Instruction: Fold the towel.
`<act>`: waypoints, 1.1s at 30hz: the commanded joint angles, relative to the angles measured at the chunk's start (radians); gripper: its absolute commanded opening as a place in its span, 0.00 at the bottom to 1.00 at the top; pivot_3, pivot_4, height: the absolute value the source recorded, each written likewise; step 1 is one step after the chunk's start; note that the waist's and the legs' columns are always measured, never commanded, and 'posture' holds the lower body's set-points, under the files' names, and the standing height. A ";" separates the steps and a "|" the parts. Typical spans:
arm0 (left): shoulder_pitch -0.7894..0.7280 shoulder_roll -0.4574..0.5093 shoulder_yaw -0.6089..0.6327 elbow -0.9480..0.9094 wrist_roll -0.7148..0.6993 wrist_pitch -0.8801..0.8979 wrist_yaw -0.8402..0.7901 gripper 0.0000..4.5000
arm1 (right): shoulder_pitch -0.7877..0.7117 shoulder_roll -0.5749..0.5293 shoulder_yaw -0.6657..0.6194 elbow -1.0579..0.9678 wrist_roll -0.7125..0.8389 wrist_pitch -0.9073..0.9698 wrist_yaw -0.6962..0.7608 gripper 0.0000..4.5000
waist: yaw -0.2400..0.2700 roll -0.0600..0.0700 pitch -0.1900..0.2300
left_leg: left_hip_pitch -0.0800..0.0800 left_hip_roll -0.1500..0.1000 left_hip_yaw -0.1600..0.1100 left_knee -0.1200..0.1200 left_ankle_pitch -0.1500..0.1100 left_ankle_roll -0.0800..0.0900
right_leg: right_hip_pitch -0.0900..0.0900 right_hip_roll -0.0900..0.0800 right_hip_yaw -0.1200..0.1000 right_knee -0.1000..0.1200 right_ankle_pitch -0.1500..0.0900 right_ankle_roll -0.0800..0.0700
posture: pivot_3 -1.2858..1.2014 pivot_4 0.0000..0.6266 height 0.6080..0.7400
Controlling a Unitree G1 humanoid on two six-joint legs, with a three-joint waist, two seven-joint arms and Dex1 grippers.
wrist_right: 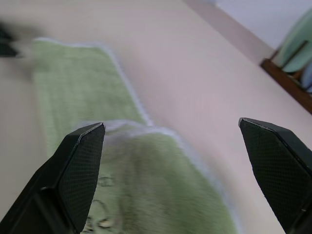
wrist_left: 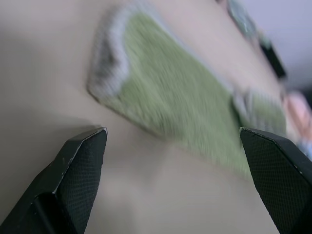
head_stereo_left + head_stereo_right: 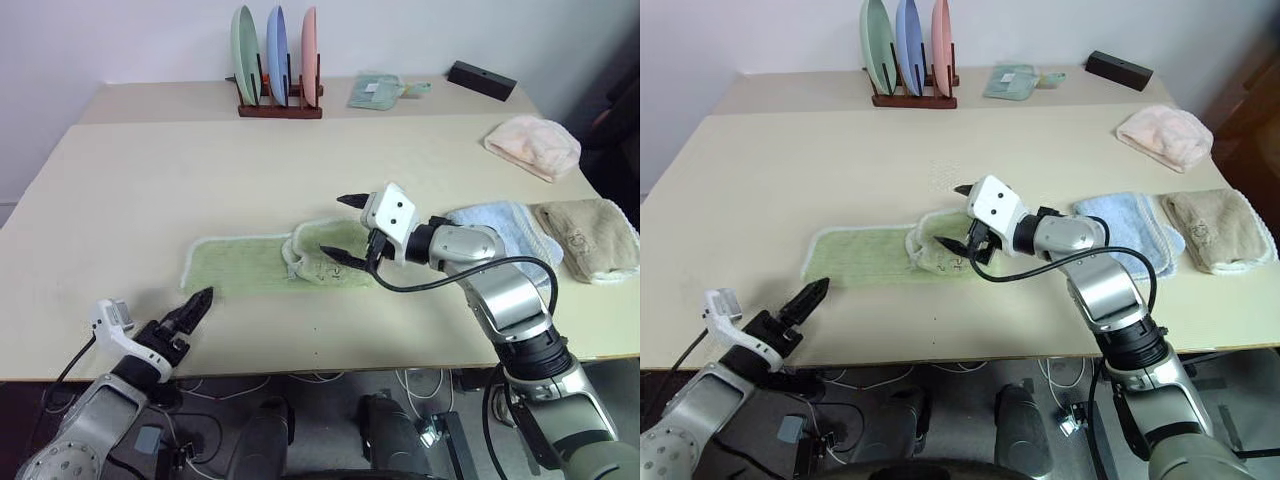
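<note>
Towel (image 3: 262, 264) lies mid-frame on the bench (image 3: 150, 180), long axis left-right, its right end folded over; right gripper (image 3: 344, 228) hovers there, jaws spread; left gripper (image 3: 196, 305), lower left, also spread.

Soft, even room light falls from overhead, leaving only faint shadows under the open right pincer (image 3: 341, 227). The light green terry towel (image 2: 170, 97) ahead of the left pincer's black fingers (image 2: 80, 170) looks smeared.
</note>
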 commanded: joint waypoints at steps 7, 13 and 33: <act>-0.180 -0.042 -0.038 0.155 -0.109 -0.039 0.290 1.00 | 0.038 0.042 0.003 -0.115 0.012 0.020 -0.028 0.99 | 0.001 0.001 -0.001 | 0.008 0.000 0.000 -0.002 0.000 0.000 | 0.008 0.000 0.000 -0.002 0.000 0.000 | 0.52 0.24 1.00; -0.224 -0.048 -0.061 0.187 -0.133 -0.055 0.312 0.58 | 0.096 0.015 -0.012 -0.169 0.003 0.052 -0.042 1.00 | 0.006 0.002 -0.002 | 0.009 -0.001 -0.001 -0.002 0.000 0.000 | 0.014 0.000 -0.002 -0.010 -0.001 -0.001 | 0.52 0.24 1.00; -0.476 0.424 -0.166 0.143 0.100 -0.085 -0.218 0.01 | 0.272 -0.047 -0.065 -0.196 0.005 0.092 -0.098 1.00 | 0.004 0.000 0.000 | 0.006 -0.002 -0.001 -0.003 0.000 0.000 | 0.013 -0.001 -0.002 -0.015 -0.001 -0.002 | 0.52 0.24 1.00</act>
